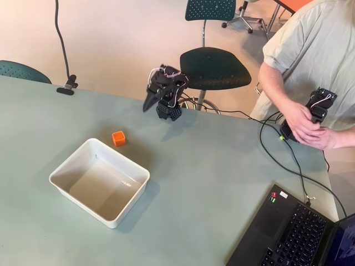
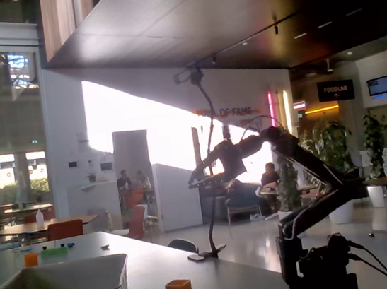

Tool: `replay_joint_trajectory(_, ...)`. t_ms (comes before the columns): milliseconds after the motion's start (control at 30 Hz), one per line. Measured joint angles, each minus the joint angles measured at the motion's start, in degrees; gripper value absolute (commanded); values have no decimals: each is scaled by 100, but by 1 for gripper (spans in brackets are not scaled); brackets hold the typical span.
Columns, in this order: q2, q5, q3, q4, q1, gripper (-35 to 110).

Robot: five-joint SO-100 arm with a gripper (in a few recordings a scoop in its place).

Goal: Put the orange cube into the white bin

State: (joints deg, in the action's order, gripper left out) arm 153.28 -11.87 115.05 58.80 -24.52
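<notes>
Gripper (image 1: 148, 101) raised above table, jaws near-closed and empty, well apart from orange cube (image 1: 118, 138) sitting just outside white bin (image 1: 62, 171) rim; risk judged: descent clips rim or nudges cube away.

Wall lettering (image 2: 230, 112) reads "OF FAME" (start hidden); sign (image 2: 335, 89) "FOODLAB".

Orange cube (image 1: 118, 138), white bin (image 1: 62, 172) (glossy), pale green table (image 1: 222, 166)
</notes>
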Motion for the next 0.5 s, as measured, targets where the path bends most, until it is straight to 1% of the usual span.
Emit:
replay_joint_trajectory(167, -2092, 0, -1617, 615, -334, -2)
replay_joint_trajectory(333, -4043, -35, -2874, 1925, -721, -2)
replay_joint_trajectory(433, -4983, -35, -3507, 2646, -923, -2)
replay_joint_trajectory(500, -5423, -35, -3929, 2953, -993, -1)
